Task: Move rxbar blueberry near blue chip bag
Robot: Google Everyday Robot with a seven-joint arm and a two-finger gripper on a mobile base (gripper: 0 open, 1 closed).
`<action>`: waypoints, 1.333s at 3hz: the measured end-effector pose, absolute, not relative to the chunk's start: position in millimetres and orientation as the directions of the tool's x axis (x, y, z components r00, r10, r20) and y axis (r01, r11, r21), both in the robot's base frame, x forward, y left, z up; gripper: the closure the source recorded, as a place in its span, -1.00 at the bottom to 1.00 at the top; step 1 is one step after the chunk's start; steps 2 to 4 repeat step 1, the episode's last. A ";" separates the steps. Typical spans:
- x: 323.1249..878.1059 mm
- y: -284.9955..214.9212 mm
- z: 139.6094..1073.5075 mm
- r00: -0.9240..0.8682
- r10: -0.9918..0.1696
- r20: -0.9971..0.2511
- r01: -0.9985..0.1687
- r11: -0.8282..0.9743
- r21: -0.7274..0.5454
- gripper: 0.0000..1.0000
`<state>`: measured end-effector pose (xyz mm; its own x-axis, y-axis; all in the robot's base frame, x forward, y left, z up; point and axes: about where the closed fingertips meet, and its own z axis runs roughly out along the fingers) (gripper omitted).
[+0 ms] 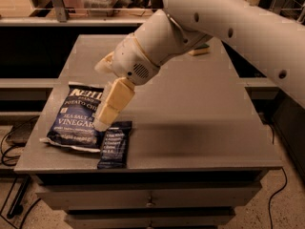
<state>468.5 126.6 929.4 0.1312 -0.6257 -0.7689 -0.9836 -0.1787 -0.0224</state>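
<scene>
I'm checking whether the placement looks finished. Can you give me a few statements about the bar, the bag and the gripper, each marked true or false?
1. The rxbar blueberry lies flat on the table right beside the blue chip bag. True.
2. The gripper is up over the table's far edge. False: it is low, at the bar's far end, next to the bag.
3. The blue chip bag stands upright. False: it lies flat, printed side up.
4. A small yellow-green object sits at the table's far side. True.
</scene>
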 end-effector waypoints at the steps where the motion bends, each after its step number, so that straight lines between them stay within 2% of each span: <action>1: 468.5 126.6 929.4 0.131 -0.626 -0.769 -0.984 -0.179 -0.022 -1.00; 4: 468.5 126.6 929.4 0.131 -0.626 -0.769 -0.984 -0.179 -0.022 -1.00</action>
